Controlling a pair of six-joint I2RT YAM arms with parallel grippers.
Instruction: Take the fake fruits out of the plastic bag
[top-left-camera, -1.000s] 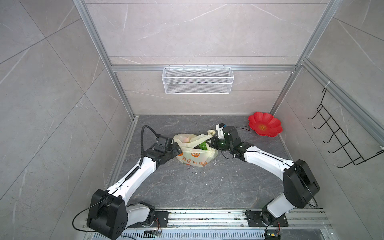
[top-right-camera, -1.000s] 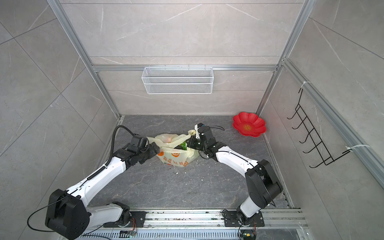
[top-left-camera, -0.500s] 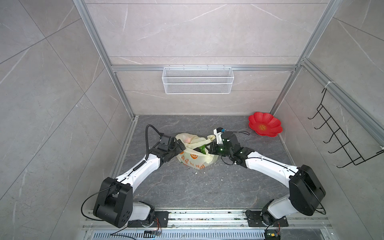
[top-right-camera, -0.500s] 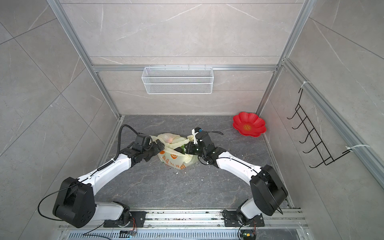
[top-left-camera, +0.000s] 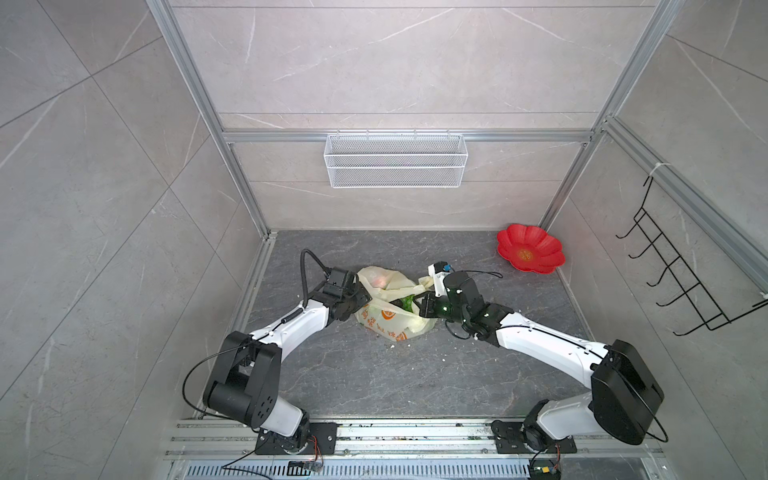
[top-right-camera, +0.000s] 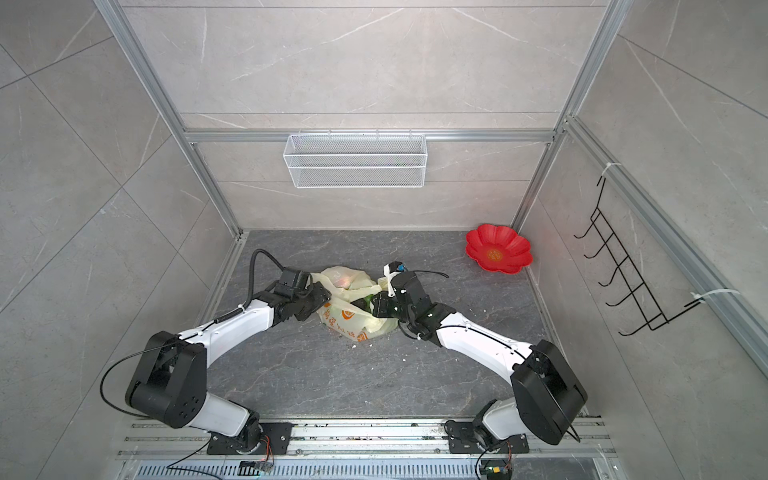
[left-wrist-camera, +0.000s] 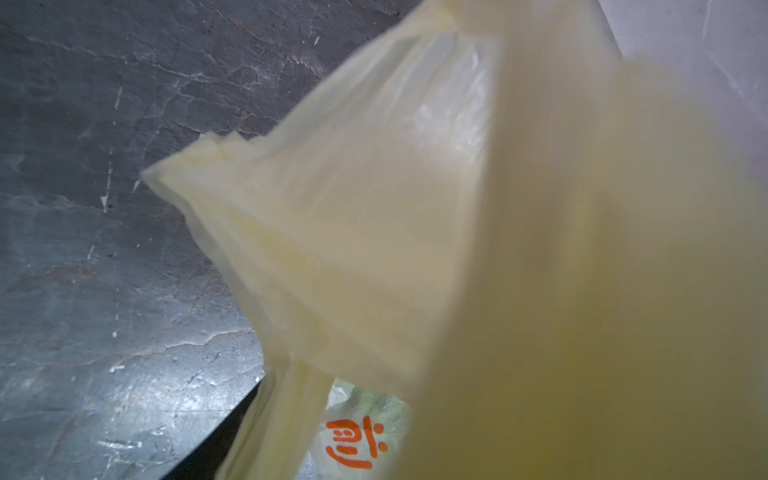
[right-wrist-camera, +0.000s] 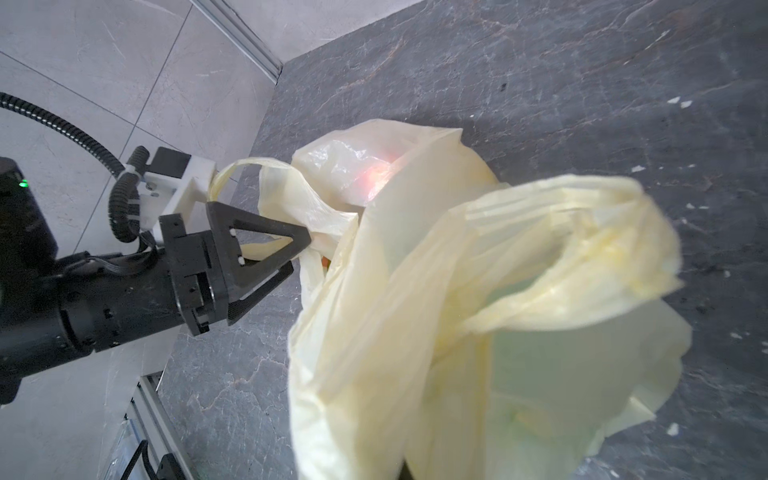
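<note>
step: opening up the plastic bag (top-left-camera: 388, 320), sitting mid floor (top-left-camera: 374, 374)
fruit: fake fruits (top-left-camera: 406, 302) look all inside, 1 green one peeking out the mouth
left gripper (right-wrist-camera: 297, 253): jaws around a handle strap, can't tell if pinched
right gripper (top-left-camera: 424, 306): closed, looks like on the rim
next: spread the mouth wide, then reach in

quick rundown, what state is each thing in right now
plastic bag: resting on the floor, mouth open
fake fruits: inside the bag, a green one showing at the mouth, none out
left gripper: jaws partly apart around a bag handle
right gripper: shut, seemingly pinching the bag's rim
red plate: empty
wire basket: empty, hung on the back wall
</note>
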